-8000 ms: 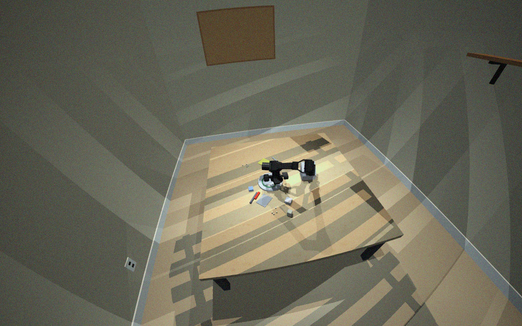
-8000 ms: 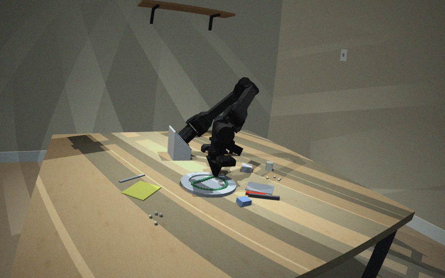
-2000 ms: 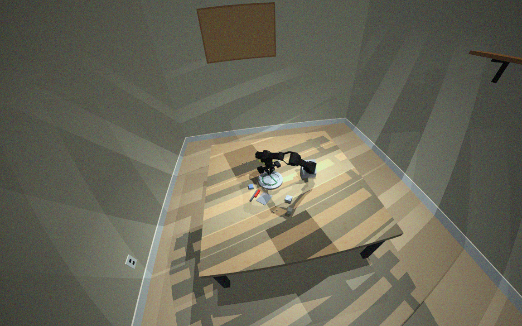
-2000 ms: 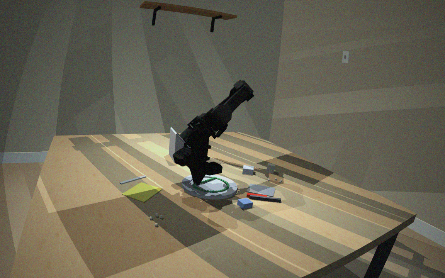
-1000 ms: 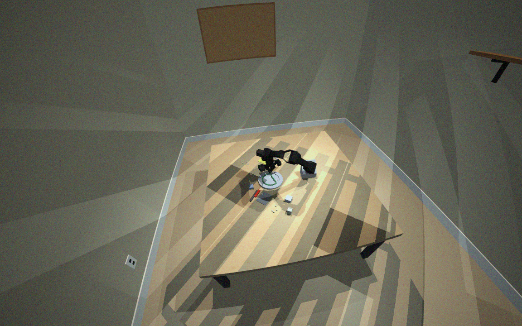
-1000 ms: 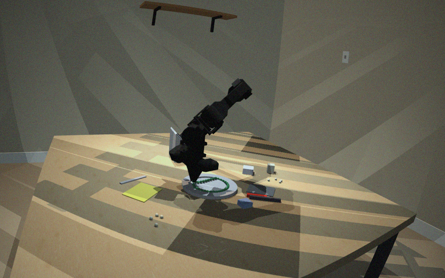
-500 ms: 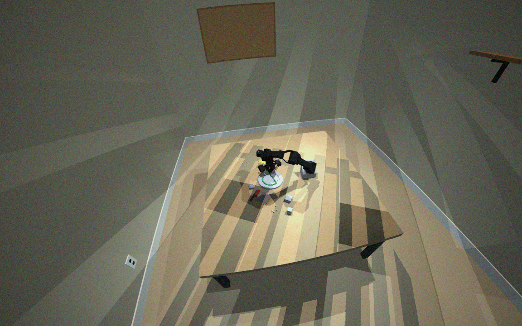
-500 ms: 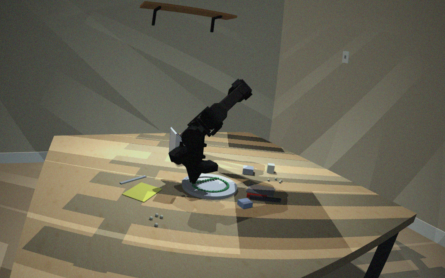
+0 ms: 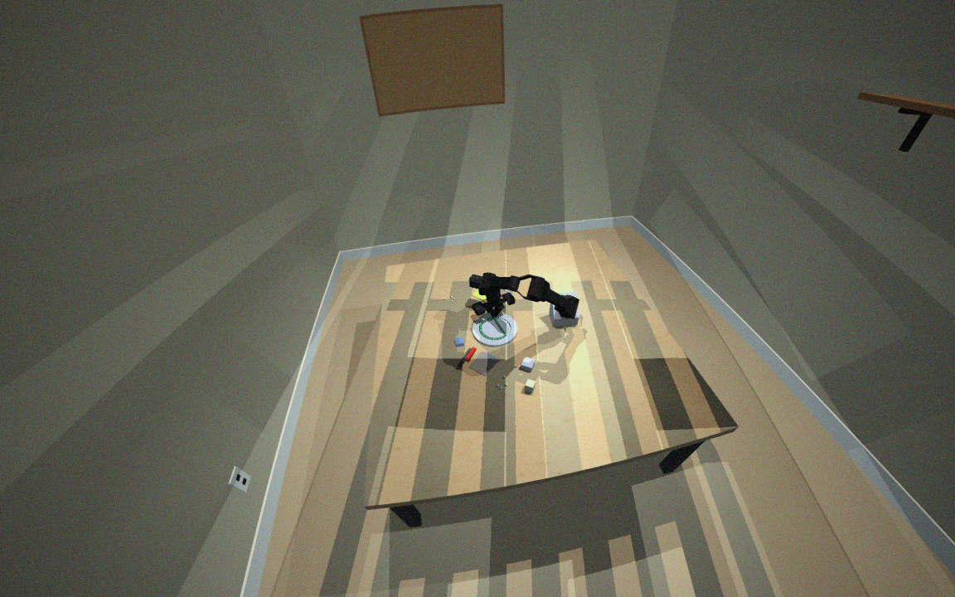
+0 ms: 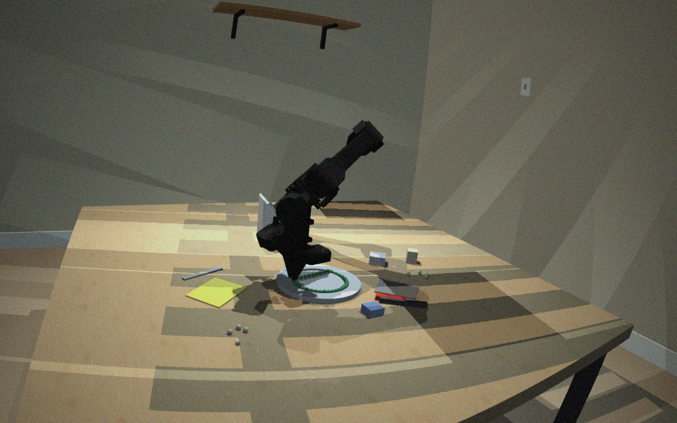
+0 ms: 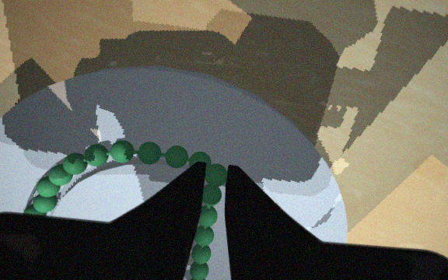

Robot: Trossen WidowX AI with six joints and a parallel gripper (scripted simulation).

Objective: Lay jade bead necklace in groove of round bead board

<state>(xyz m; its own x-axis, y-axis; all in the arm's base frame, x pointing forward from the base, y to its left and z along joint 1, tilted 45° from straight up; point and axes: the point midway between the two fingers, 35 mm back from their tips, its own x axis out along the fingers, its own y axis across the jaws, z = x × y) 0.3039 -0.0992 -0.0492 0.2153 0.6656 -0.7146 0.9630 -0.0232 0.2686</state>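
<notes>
The jade bead necklace (image 9: 493, 339) (image 10: 348, 282) (image 11: 122, 151) lies on the pale round bead board (image 9: 494, 343) (image 10: 325, 300) (image 11: 177, 105). One part curves along the ring groove. From my fingers, another stretch cuts nearly straight across the board, inside the ring. My gripper (image 9: 496, 316) (image 10: 293, 277) (image 11: 216, 173) points down low over the board's edge area, at its left in the exterior view. It is shut on a bead of the necklace, at the corner where the curve meets the straight stretch. In the wrist view the fingers hide part of the board and necklace.
A yellow sheet (image 10: 215, 293) and grey bar (image 10: 202, 274) lie left of the board in the exterior view. A blue block (image 9: 458, 342) (image 10: 372, 309), grey flat square (image 10: 398, 291) and red-black tool (image 9: 470, 354) lie right. Two pale blocks (image 10: 377, 258) (image 10: 412, 256) stand behind. Small beads (image 10: 245, 329) lie in front.
</notes>
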